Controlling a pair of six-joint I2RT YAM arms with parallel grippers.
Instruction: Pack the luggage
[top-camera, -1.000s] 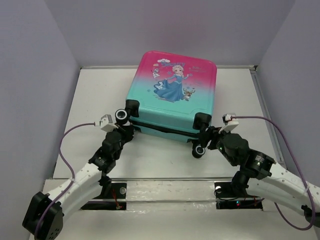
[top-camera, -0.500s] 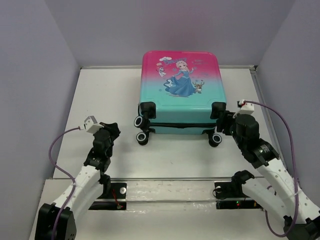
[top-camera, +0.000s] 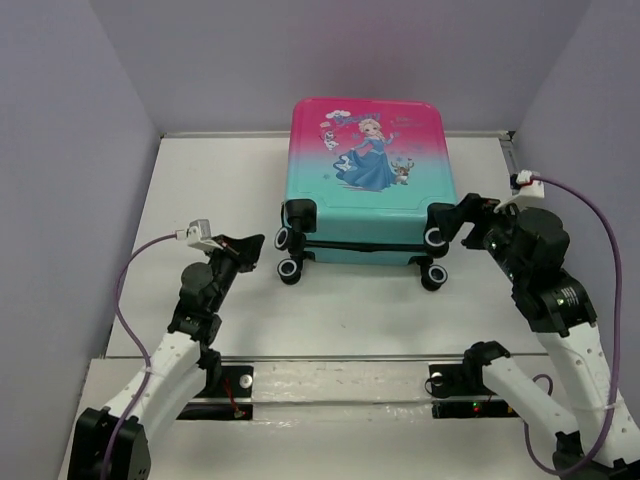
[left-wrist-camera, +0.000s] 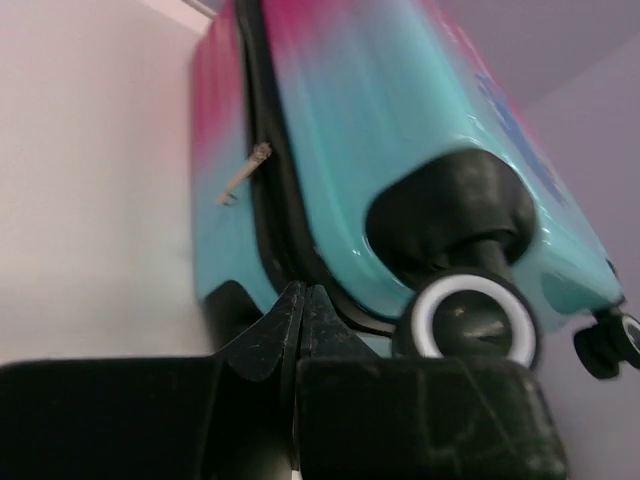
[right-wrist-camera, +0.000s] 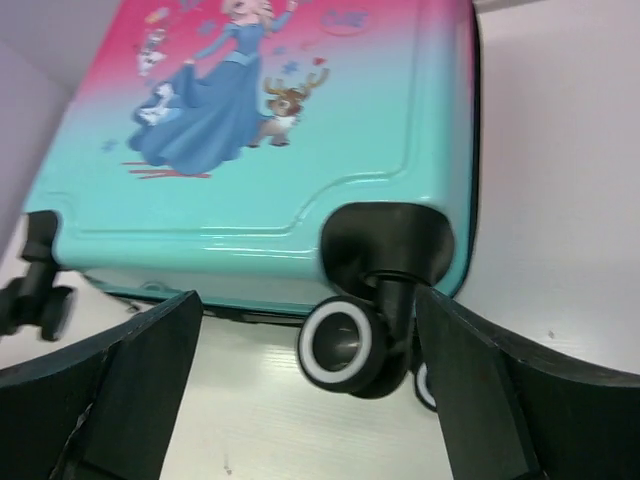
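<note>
The fingers (left-wrist-camera: 420, 420) of the left gripper (top-camera: 252, 244) are pressed together, nothing being held; the fingers (right-wrist-camera: 140, 380) of the right gripper (top-camera: 458, 218) are spread wide, empty, the near-right wheel (right-wrist-camera: 340, 345) being framed between them. The luggage (top-camera: 370, 180) is shown closed and flat on the table (top-camera: 200, 180), printed side up, ahead of both grippers; its long axis is directed away from the arms, wheels nearest; the right gripper is judged the closer.
</note>
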